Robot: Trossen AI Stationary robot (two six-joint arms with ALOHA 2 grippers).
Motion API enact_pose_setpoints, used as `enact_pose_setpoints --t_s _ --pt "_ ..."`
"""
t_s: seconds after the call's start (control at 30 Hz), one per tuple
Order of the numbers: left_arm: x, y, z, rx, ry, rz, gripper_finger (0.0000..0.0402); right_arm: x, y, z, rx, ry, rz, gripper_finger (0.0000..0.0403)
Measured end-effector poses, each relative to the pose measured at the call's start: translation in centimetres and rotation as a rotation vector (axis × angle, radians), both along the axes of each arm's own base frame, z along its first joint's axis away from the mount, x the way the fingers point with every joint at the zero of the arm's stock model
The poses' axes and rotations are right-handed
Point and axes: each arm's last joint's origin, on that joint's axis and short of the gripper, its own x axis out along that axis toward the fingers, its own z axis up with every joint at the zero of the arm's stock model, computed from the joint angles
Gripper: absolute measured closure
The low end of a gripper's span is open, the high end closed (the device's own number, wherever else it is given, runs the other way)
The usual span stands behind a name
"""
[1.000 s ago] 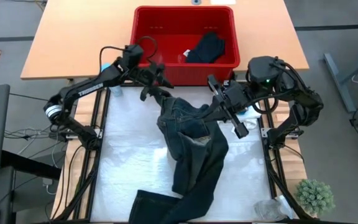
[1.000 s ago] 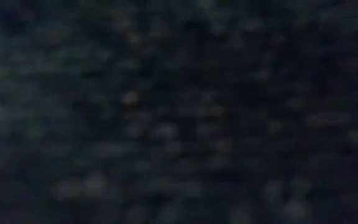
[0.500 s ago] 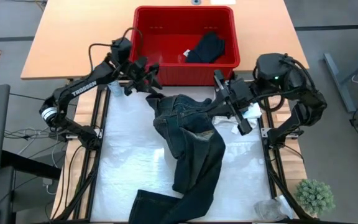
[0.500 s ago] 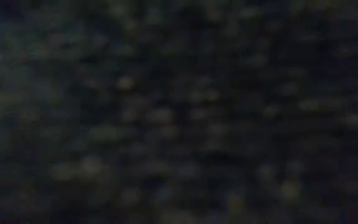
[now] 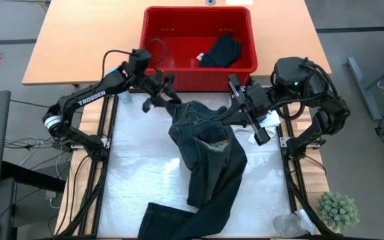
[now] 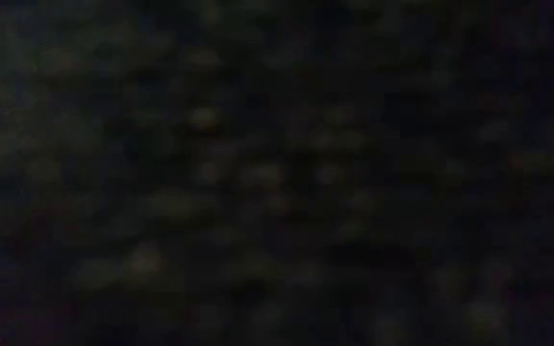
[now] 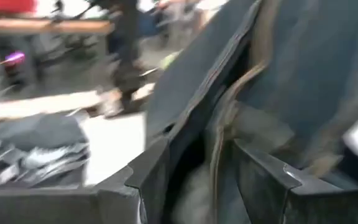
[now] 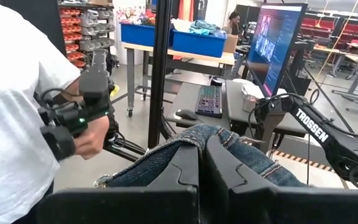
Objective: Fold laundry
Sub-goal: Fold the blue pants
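Dark blue denim trousers (image 5: 209, 143) hang by the waist over the white-covered table (image 5: 132, 173). Their legs trail down to the near edge (image 5: 179, 223). My right gripper (image 5: 228, 115) is shut on the waistband's right part. My left gripper (image 5: 167, 100) stands at the waistband's left end. In the left wrist view its fingers (image 7: 157, 171) stand apart with a denim seam (image 7: 219, 134) between them; I cannot tell whether they touch it. Dark cloth fills the low view. My right gripper pinches a raised fold of the waistband (image 8: 213, 132) between its two shut fingers. It comes in about level from the table's right side. The waist is lifted clear, and the legs hang below it and lie slack on the table.
A red bin stands past the far edge with a black garment (image 5: 222, 50) inside. A white item (image 5: 267, 123) lies under the right arm. A small plant (image 5: 337, 210) sits at the near right. A person (image 8: 17, 112) stands at the table's near side.
My left gripper swung away toward the far left and then came back to the waistband's left end. The waistband's left corner spread leftward with it and has returned. The right gripper kept its hold.
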Motion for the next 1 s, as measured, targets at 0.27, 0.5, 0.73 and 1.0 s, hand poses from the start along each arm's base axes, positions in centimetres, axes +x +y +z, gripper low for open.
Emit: enact_pose_setpoints --t_s 0.27,0.5,0.73,1.0 --pt "-0.2 -0.3 -1.1 -0.026 0.066 -0.027 0.0234 0.0 0.3 0.0 0.000 -0.003 0.012 0.0375" --pt "0.7 -2.1 -1.9 0.038 0.128 -0.041 0.0265 0.0 0.2 0.0 -0.003 -0.007 0.000 0.0375" --pt "1.2 -2.8 -2.5 0.094 0.304 0.176 0.0392 -0.4 -1.1 -0.1 -0.029 0.023 -0.246 0.0375" --pt "-0.4 -3.3 0.6 0.262 0.282 0.378 0.0400 -0.5 -2.8 -0.1 -0.060 0.027 -0.349 0.0375"
